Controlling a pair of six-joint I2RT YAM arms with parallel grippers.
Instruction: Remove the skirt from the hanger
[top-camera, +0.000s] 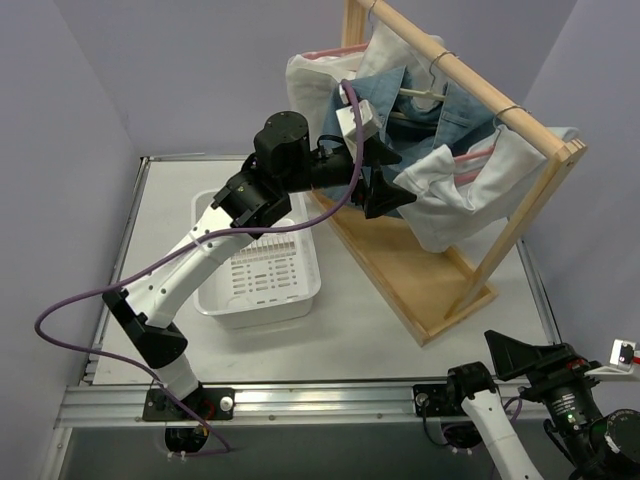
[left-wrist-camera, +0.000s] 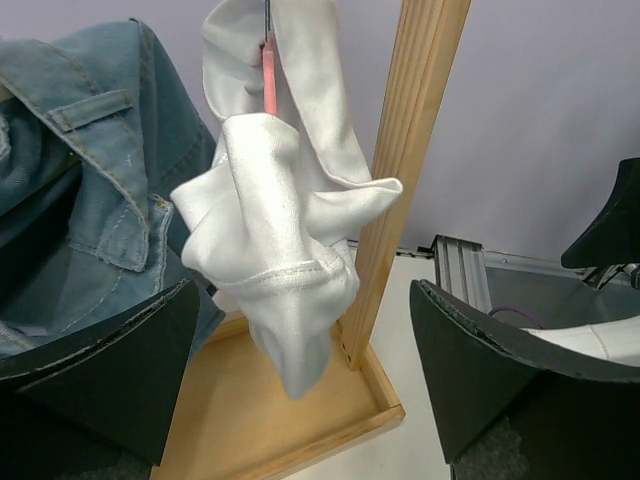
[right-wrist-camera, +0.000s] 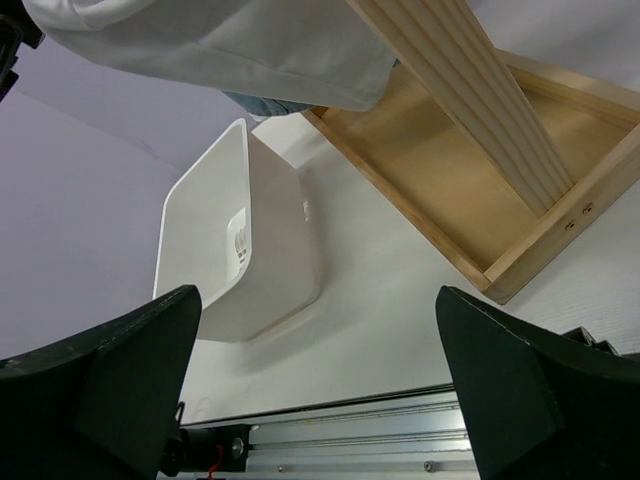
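Reaching across the table (top-camera: 370, 345), the left arm holds its end effector (top-camera: 385, 190) up at the wooden rack (top-camera: 480, 85), jaws spread wide and gripping nothing.

- Target: white garment (left-wrist-camera: 270, 230) on a pink hanger (left-wrist-camera: 270, 80), judged to be the skirt. It hangs from the rail at the end nearest the arms, beside the rack's post, with a denim garment (left-wrist-camera: 90, 150) next to it.
- Left wrist view: the bunched lower folds of the skirt sit between the two fingers (left-wrist-camera: 110, 370). No contact is visible. The wide opening seems meant to take in the thick bundle of cloth.
- Right end effector (right-wrist-camera: 320, 385): held well above the near edge of the table, jaws fully apart, empty and well away from the rack. Probably kept back so the left arm has room.
- White basket (top-camera: 260, 270) lies on the table left of the rack, possibly as the drop point.

Judgement: task not begun in effect, as the skirt is on its hanger. Next step likely closes on the folds. Risk: tugging the hanger along or snagging the denim.
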